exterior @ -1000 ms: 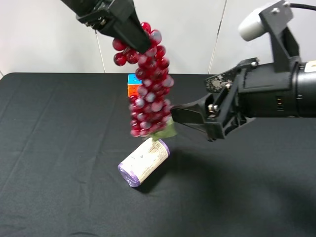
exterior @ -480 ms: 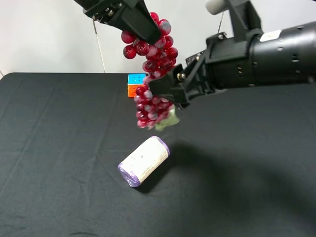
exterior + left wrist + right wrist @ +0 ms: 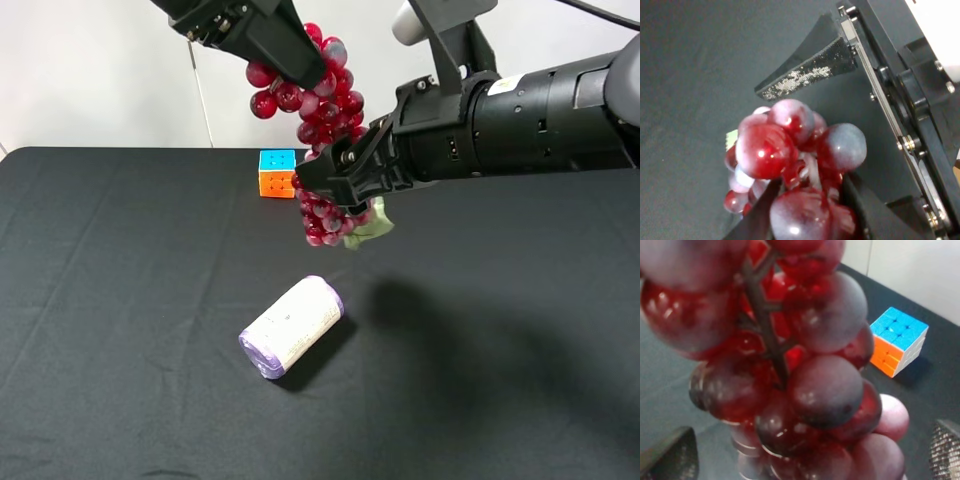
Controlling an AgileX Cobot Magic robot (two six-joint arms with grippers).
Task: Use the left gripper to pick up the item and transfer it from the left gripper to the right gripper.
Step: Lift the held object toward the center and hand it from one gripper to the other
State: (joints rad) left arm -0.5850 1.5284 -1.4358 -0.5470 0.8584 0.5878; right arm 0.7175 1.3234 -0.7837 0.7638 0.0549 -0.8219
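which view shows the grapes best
Exterior high: nearly all of the grapes show, hanging from the left gripper. Left wrist shows only some, from the grip down to the leaf; right wrist a close-up of some, ends cut off.

High camera faces the table (image 3: 100,300); both wrist cameras crowd the grapes (image 3: 765,150).

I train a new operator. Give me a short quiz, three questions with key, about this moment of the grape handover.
1. True or false: the left gripper holds the grapes clear of the table.
2. The right gripper has its jaws: A) shut empty; B) open around the grapes; C) resting on the table.
3. Which object lies on its side on the table?
Key: 1 true; 2 B; 3 the white roll.
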